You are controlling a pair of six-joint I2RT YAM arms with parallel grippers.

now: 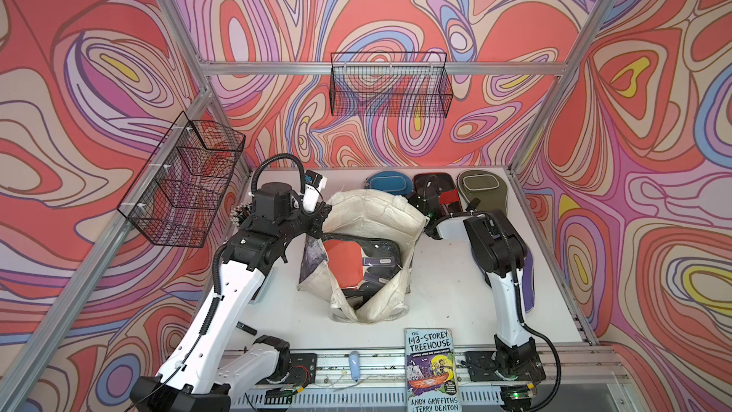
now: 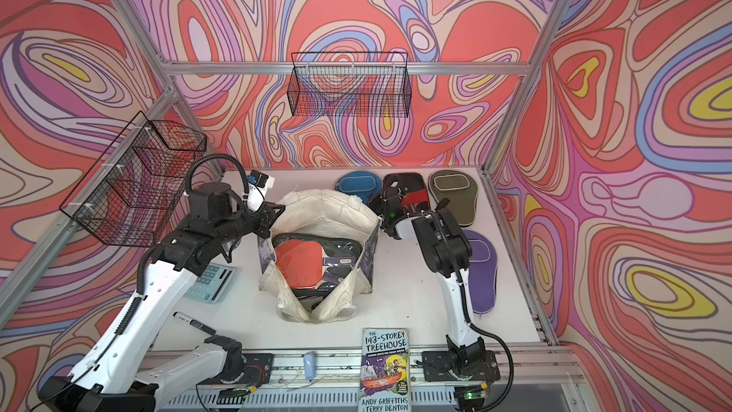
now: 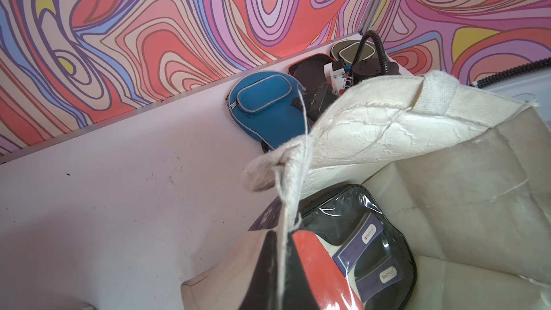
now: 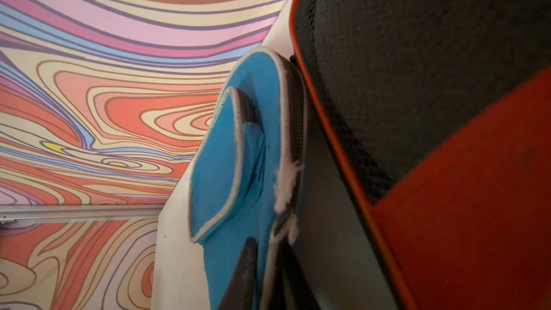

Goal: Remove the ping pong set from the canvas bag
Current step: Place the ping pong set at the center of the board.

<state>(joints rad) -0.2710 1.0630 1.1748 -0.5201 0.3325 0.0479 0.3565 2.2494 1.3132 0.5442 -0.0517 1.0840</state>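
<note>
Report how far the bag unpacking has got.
Done: the blue case, black-and-red case and olive case lie along the table's back edge, the purple case beside the right arm. In hand: the left tool grips the canvas bag's rim; the right tool sits at the blue case's edge, grip unclear. Left: the clear pack with a red paddle is inside the bag.

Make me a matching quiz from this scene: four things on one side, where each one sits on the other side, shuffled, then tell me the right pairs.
Things
1. blue case
2. olive green case
3. clear pack with a red paddle
4. paperback book

Places
A. inside the canvas bag
B. at the front edge of the table
C. in the back right corner of the table
D. at the back of the table, behind the bag

Pairs: 1-D, 2-C, 3-A, 4-B
</note>
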